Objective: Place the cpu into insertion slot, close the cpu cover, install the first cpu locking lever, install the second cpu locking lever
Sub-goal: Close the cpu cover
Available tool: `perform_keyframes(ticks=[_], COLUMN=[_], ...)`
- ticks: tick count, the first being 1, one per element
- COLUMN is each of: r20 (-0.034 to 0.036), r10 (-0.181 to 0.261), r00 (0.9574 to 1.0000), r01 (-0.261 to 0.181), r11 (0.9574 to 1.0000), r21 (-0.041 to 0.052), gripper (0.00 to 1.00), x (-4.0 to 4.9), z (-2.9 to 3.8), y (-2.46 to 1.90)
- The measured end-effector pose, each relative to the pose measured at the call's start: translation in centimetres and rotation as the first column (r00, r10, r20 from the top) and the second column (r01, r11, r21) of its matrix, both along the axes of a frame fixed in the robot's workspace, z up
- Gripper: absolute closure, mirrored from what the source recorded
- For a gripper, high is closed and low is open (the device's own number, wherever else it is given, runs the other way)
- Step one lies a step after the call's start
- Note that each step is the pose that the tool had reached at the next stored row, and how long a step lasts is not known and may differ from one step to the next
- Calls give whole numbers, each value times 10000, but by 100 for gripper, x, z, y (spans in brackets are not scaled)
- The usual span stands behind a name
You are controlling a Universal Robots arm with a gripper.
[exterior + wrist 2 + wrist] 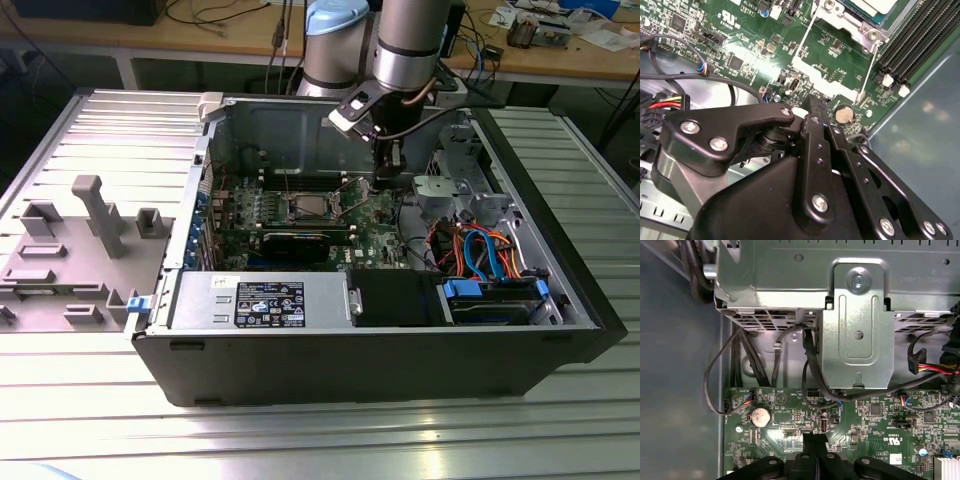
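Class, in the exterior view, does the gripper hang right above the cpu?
No, the gripper hangs over the board to the exterior view's right of the cpu.

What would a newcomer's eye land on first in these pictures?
The open computer case on the ribbed metal table, with the arm reaching into it. Its gripper, jaws shut, hangs over the green motherboard, to the exterior view's right of the silver cpu.

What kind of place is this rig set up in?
Probably a robotics lab or workshop: an open computer case on a slotted metal table, with cable-strewn wooden benches behind.
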State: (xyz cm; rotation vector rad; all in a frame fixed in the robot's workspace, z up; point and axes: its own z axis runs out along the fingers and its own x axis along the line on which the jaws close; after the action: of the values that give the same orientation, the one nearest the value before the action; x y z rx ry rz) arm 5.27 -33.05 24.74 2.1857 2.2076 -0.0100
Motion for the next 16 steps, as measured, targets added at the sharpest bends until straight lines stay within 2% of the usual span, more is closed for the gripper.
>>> perform_keyframes(ticks=[2, 6, 16], r20=[-18, -32, -32], r10=[0, 1, 0], r00=[10000, 10000, 10000], r01=[0, -1, 0], r11=[10000, 10000, 10000], r21=[1, 13, 15], gripper=[89, 89, 89], x=[-5, -85, -101], z=[-18, -21, -21], y=[0, -1, 0])
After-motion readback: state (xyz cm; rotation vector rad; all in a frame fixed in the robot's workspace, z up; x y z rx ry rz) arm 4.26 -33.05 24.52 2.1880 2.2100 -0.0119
